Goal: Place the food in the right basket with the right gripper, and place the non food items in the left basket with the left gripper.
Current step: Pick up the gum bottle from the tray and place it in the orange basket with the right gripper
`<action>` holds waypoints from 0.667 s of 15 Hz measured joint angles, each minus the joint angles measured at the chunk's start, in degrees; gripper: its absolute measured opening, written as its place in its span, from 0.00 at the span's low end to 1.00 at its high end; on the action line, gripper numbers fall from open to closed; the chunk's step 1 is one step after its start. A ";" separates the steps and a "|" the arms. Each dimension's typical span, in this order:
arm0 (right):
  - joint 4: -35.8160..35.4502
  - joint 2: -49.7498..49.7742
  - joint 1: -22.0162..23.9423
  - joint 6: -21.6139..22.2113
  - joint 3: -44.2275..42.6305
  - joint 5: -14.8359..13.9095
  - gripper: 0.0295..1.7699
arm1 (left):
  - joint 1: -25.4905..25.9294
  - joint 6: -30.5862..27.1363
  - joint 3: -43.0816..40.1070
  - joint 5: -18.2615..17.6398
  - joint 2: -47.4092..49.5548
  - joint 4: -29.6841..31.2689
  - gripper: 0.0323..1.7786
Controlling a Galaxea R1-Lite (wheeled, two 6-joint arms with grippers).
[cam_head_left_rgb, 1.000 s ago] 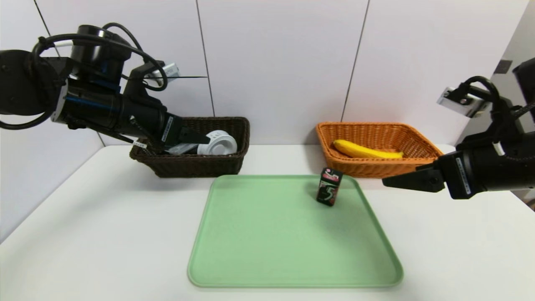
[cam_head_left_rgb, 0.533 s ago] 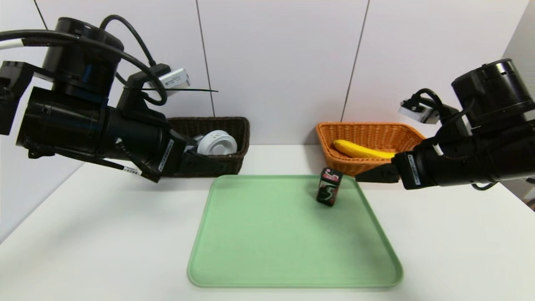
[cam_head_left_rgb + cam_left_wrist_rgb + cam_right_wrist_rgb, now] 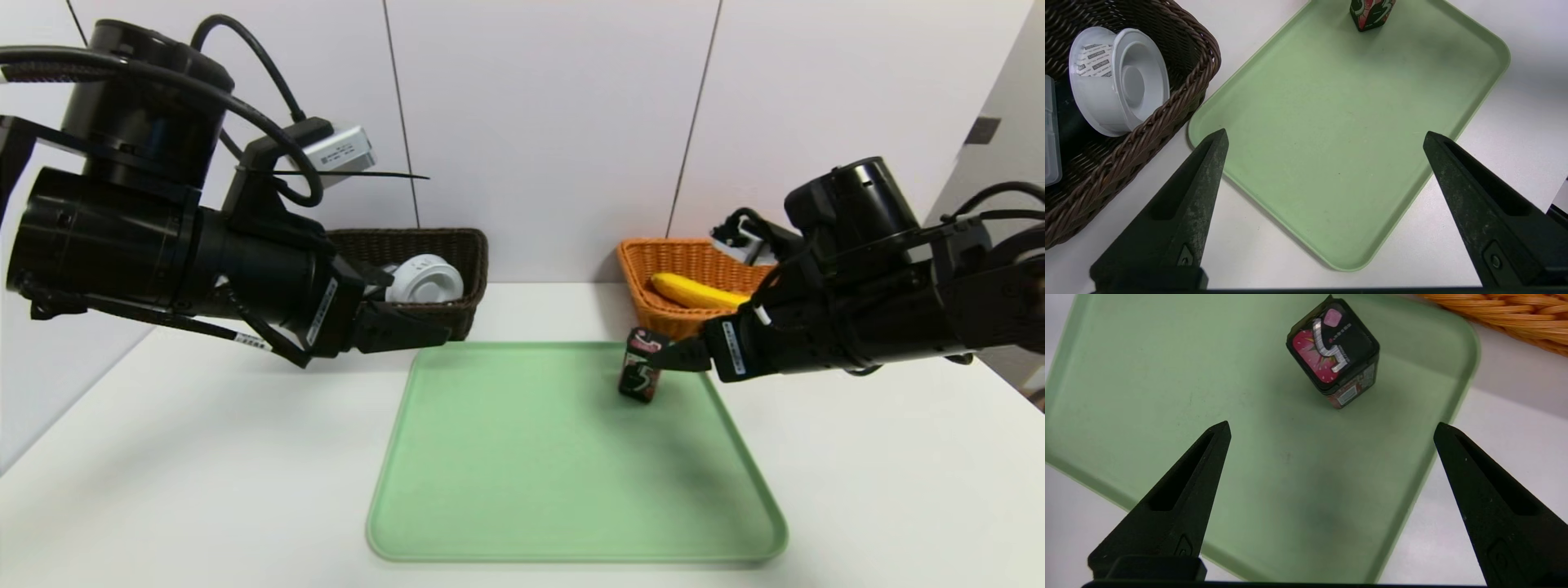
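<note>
Now the right gripper point(image 3: 671, 358) has swung in from beside the orange wicker basket point(image 3: 653, 265) to just above the small black gum box point(image 3: 642, 364) standing on the green plastic tray point(image 3: 522, 490) — jaws spread wide, grasp pending. Meanwhile the left gripper point(image 3: 424, 333), also open, has withdrawn from the dark brown basket point(image 3: 457, 245).

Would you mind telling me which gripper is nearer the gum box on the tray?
Right. The right gripper, open, sits just beside the gum box; the left gripper, open, hangs across the tray by the brown basket.
</note>
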State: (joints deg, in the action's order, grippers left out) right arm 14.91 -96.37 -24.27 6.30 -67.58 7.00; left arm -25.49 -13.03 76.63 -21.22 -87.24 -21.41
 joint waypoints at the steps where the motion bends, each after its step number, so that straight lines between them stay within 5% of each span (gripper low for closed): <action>1: -0.13 -0.82 -0.54 0.17 0.02 -0.17 0.97 | 0.00 0.00 0.00 -0.02 0.16 0.00 0.95; 10: -9.46 -5.14 -2.11 -2.45 3.45 -0.28 0.97 | -0.05 0.06 -1.19 0.00 0.61 0.22 0.95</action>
State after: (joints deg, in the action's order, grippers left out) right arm 5.45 -101.51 -26.38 3.85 -64.13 6.72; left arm -25.54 -12.97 75.44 -21.22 -86.63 -21.19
